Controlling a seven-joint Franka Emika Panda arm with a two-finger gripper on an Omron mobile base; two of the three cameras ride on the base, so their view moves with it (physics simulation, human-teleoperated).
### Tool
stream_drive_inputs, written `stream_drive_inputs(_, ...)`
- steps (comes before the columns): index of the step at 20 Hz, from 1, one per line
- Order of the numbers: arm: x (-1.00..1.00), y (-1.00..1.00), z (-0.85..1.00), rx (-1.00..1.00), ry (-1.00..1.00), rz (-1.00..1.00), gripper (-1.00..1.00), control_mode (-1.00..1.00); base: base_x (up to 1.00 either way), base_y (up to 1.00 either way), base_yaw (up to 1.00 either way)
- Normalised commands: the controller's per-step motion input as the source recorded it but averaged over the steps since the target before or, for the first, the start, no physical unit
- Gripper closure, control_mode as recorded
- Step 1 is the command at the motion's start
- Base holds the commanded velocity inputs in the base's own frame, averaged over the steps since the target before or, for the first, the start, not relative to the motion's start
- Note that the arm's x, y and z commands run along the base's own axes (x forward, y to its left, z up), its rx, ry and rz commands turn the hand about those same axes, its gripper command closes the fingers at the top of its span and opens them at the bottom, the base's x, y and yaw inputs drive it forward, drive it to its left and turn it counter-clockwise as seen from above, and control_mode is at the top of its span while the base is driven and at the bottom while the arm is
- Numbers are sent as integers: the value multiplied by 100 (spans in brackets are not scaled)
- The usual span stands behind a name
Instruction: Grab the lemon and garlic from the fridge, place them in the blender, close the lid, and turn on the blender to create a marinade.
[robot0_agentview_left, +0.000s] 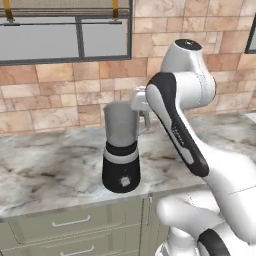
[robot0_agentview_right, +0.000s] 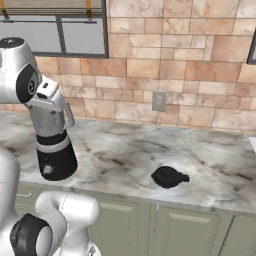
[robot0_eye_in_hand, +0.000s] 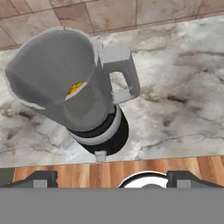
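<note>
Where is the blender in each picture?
Left base view: the blender stands centre-left on the counter, beside the arm.
Right base view: it stands at the far left, partly behind the arm.
Hand view: seen from above, upper left.
Shared landmark: the marble counter under it.

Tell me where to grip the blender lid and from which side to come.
Grip the raised knob on top of the lid, coming straight down from above. The lid lies flat on the counter, low and wide, apart from the blender, so its rim offers little hold.

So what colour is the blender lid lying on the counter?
Black; the lid shows best in the right base view.
</note>
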Motion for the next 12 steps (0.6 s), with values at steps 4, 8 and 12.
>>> stream_drive_inputs(4, -68, -57, -63, 0, 0, 0, -100, -100, 0, 0, 0)
stream_drive_inputs(8, -43, -39, -72, 0, 3, 0, -100, -100, 0, 0, 0)
stream_drive_inputs(12, -2, -25, -45, 0, 14, 4, -100, -100, 0, 0, 0)
